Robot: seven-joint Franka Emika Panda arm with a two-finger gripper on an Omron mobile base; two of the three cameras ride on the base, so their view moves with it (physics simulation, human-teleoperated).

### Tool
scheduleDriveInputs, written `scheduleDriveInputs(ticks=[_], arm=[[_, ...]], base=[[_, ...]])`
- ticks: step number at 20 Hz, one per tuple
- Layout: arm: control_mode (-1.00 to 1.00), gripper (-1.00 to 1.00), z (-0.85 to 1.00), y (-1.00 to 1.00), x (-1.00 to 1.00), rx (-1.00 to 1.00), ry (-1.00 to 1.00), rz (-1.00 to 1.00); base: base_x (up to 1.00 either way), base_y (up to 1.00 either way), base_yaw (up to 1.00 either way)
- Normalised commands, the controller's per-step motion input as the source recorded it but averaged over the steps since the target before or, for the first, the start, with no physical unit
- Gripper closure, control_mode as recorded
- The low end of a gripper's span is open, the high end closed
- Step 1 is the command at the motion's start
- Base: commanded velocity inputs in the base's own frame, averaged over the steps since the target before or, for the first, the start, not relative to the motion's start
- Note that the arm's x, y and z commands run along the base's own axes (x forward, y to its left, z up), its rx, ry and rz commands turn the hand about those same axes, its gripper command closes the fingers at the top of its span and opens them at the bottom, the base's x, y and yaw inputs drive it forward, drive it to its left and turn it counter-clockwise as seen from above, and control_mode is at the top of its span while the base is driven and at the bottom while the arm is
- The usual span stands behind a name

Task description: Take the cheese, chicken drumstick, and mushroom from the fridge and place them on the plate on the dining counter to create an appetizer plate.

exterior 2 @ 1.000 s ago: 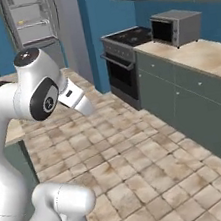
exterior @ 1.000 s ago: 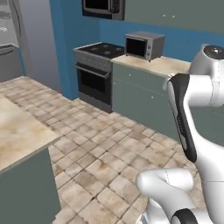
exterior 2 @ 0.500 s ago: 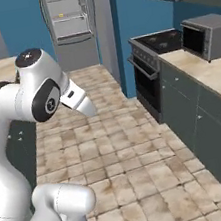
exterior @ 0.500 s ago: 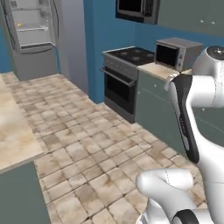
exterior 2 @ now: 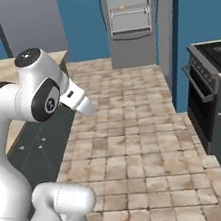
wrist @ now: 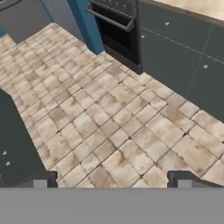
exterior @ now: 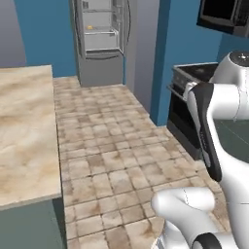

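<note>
Floor of mottled beige-brown stone tiles (exterior: pixel 112 160) takes up most of the scene and lies bare between the robot and its goal, so I judge the step in hand to be the approach to the fridge, with no food collected yet.

The long beige marble-look worktop (exterior: pixel 24 136) sits at nine o'clock in the left base view, its grey-green front showing in the right base view at about eight o'clock. The part of its surface in view is bare; the plate is not on that part.

The tall grey fridge (exterior: pixel 99 41) stands at twelve o'clock against the blue wall, doors swung wide so its pale shelves face the robot, ready for reaching in. A tiny yellow speck (exterior: pixel 90 27) sits on a low shelf at its left; it may be the cheese, but it is too small to be sure. Drumstick and mushroom cannot be made out.

The black oven with its long bar handle (exterior: pixel 182 116) sits at three o'clock.

The end effector (wrist: pixel 112 180) points down at the tiles, its dark tips spread to either side with only floor between them: released and carrying nothing, as suits a trip to fetch things.
</note>
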Motion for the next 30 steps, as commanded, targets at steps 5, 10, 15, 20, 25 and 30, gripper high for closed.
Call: scheduleDriveInputs(ticks=[5,10,15,20,25,30], arm=[[1.00,-1.00,0.00,0.00,0.00,0.00,0.00,0.00],[1.00,-1.00,0.00,0.00,0.00,0.00,0.00,0.00],[1.00,-1.00,0.00,0.00,0.00,0.00,0.00,0.00],[1.00,-1.00,0.00,0.00,0.00,0.00,0.00,0.00],[1.00,-1.00,0.00,0.00,0.00,0.00,0.00,0.00],[1.00,-1.00,0.00,0.00,0.00,0.00,0.00,0.00]], base=[[0.98,-0.77,0.46],[0.78,-0.94,0.41],[0.60,-0.98,0.36],[0.40,-0.75,0.20],[0.98,-0.08,-0.06],[1.00,0.00,-0.26]])
